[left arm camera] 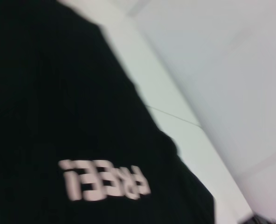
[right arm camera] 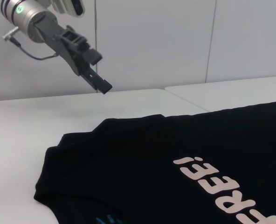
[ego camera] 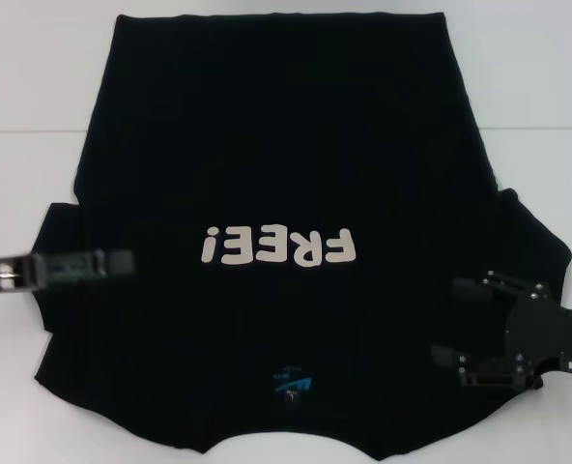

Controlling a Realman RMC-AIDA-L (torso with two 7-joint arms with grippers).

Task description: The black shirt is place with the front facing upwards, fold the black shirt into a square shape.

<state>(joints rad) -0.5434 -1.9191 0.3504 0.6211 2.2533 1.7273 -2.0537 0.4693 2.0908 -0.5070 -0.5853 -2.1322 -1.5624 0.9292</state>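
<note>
Nearest the robot, at 6 o'clock in the head view, the collar edge of the black shirt point(ego camera: 267, 193) curves over the table's near edge, small blue logo point(ego camera: 294, 384) just above it. So the neck faces the robot, hem away.

Right gripper point(ego camera: 455, 362) sits at 4 o'clock, over the shirt's right sleeve area, jaws spread apart and holding nothing. Looks set up to take the sleeve or side edge for a fold inward, my read.

Left gripper point(ego camera: 122, 261) comes in from 9 o'clock, over the left sleeve. The right wrist view shows it well up in the air above the cloth, fingers point(right arm camera: 100, 85) spread wide apart, nothing in them, though I can't tell for sure. Prob. lining up its own side.

Mid-field: white "FREE!" lettering point(ego camera: 274, 248) reads upside down from the head cam, which fits front up, collar near. Shirt lies flat and spread, no fold visible yet, so I'd say the task is at the very start.

Far side, 12 o'clock: the hem runs straight across the white table point(ego camera: 518, 87), with a seam line between 2 tabletop panels showing at either side. Both arms flanking the shirt suggests a 2-sided fold, sleeves first.
</note>
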